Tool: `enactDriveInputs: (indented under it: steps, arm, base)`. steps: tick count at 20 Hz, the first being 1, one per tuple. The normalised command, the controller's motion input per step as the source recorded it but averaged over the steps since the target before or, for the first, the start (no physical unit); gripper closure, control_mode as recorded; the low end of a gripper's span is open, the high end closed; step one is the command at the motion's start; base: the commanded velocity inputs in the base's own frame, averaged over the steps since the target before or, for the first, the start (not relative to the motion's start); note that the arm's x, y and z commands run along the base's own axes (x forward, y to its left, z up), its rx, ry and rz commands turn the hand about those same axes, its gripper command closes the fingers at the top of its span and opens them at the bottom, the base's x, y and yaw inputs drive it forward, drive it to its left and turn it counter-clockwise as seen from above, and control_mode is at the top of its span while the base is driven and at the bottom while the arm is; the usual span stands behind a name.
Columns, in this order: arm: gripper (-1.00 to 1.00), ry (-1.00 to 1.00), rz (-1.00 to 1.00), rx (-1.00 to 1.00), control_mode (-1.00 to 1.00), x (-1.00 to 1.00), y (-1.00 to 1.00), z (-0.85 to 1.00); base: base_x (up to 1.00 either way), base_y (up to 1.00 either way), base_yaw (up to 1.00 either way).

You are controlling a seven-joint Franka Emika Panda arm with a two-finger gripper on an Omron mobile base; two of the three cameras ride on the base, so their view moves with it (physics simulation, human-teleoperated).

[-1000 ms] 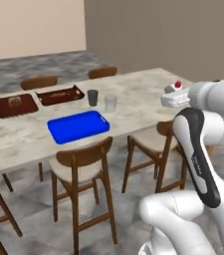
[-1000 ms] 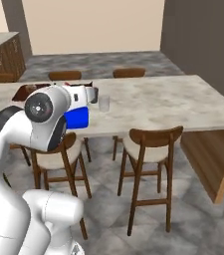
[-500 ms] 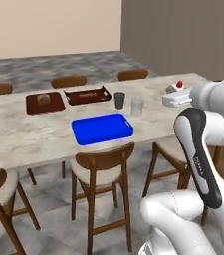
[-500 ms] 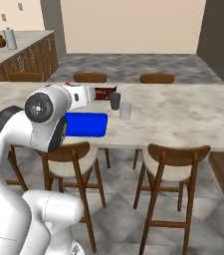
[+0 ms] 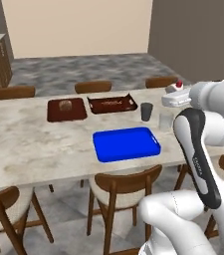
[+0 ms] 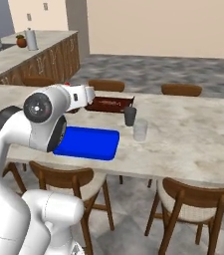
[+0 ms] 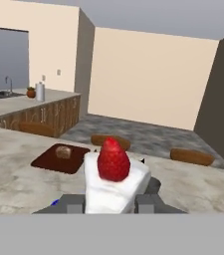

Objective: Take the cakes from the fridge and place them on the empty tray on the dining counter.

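Observation:
My gripper (image 7: 111, 203) is shut on the white cake slice (image 7: 114, 185), whose red strawberry (image 7: 113, 159) stands upright on top. In the left base view the gripper (image 5: 172, 98) holds the slice (image 5: 177, 87) up on my side of the dining counter (image 5: 24, 144), to the right of and short of the blue tray (image 5: 126, 144). That tray lies flat and bare near the counter's front edge. From the right, the hand (image 6: 86, 95) hangs in front of the blue tray (image 6: 88, 143). The dark round cake and the fridge are out of view.
Two brown trays (image 5: 66, 109) (image 5: 112, 103) sit behind the blue one, the left with a tan lump (image 5: 65, 105). A dark cup (image 5: 146, 111) and a clear glass (image 5: 166, 121) stand on the counter beyond the hand. Wooden chairs (image 5: 126, 187) line the counter. A dark-cabinet counter (image 6: 39, 50) lies far left.
The base has turned to the left, so the whole scene has slid right in the left base view. The blue tray is now nearer the gripper, which still holds the slice.

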Motion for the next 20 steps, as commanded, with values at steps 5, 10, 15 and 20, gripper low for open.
enactDriveInputs:
  steps: [5, 10, 15, 20]
  arm:
    - [1.0, 0.0, 0.0, 0.0, 1.0, 0.0, 0.0, 0.0]
    - [1.0, 0.0, 0.0, 0.0, 1.0, 0.0, 0.0, 0.0]
    - [1.0, 0.0, 0.0, 0.0, 1.0, 0.0, 0.0, 0.0]
    - [1.0, 0.0, 0.0, 0.0, 1.0, 0.0, 0.0, 0.0]
  base:
    - [1.0, 0.0, 0.16]
    - [1.0, 0.0, 0.11]
    - [0.32, 0.0, 0.01]
    - [0.26, 0.0, 0.0]
